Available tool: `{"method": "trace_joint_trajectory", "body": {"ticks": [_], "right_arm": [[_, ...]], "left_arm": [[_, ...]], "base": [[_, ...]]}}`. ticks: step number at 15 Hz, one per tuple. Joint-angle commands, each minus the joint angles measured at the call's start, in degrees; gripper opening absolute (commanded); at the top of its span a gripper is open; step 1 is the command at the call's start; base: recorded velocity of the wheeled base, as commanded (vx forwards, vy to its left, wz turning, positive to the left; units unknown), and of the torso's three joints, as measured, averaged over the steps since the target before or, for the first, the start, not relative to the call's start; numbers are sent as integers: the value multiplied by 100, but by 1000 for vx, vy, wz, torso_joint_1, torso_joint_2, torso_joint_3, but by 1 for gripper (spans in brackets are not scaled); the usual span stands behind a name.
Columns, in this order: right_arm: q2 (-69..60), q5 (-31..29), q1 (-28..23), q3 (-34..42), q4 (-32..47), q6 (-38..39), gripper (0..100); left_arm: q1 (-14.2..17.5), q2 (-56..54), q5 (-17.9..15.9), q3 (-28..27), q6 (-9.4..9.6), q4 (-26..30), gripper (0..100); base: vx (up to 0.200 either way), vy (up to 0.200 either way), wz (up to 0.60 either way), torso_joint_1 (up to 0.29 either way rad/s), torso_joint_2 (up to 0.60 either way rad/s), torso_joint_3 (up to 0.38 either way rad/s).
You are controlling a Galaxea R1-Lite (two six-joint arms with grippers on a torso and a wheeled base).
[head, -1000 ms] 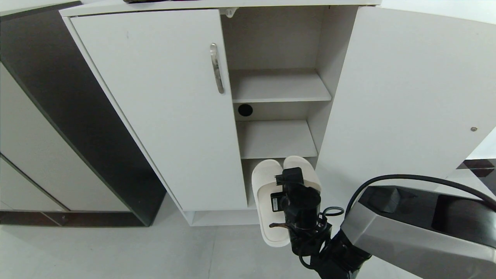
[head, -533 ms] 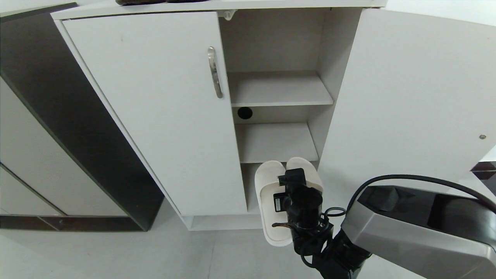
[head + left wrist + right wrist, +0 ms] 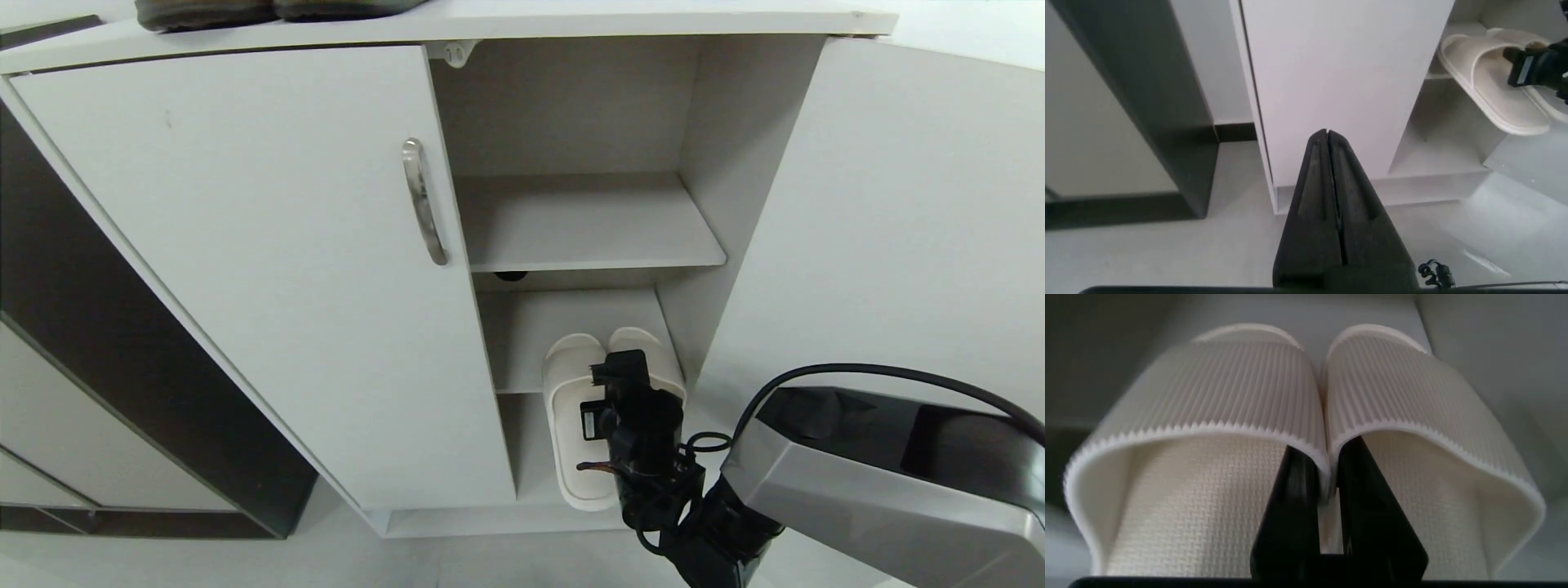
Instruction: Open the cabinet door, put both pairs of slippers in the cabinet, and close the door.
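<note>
A pair of white slippers (image 3: pixel 575 392) hangs side by side in front of the open right half of the white cabinet (image 3: pixel 588 220). Their toes reach over the front of the lower shelf (image 3: pixel 522 335). My right gripper (image 3: pixel 620 369) is shut on the inner strap edges of both slippers (image 3: pixel 1241 400), its fingers (image 3: pixel 1290 498) pinching them together. A second, dark pair (image 3: pixel 269 10) lies on the cabinet top. My left gripper (image 3: pixel 1327 163) is shut and empty, low before the closed left door (image 3: pixel 1347 73), and the white slippers (image 3: pixel 1490 69) are off to its side.
The right door (image 3: pixel 898 229) stands swung open beside my right arm. The left door (image 3: pixel 245 245) is closed, with a metal handle (image 3: pixel 424 204). A dark panel (image 3: pixel 65 327) flanks the cabinet on the left. Grey floor (image 3: pixel 1167 245) lies below.
The head camera has come closer to the cabinet. The right gripper has carried the white slippers closer to the cabinet at about the same height.
</note>
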Motion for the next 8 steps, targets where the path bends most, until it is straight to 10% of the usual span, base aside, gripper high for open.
{"method": "trace_joint_trajectory", "body": {"ticks": [1, 8], "right_arm": [[13, 6, -78, -4, -6, -1, 0], [224, 6, -289, -787, 284, -10, 0]], "left_arm": [[-6, 8, -2, 0, -3, -1, 0], [3, 8, -2, 0, 6, -1, 0]], "base": [[0, 0, 0, 0, 0, 0], [0, 0, 0, 0, 0, 0]]}}
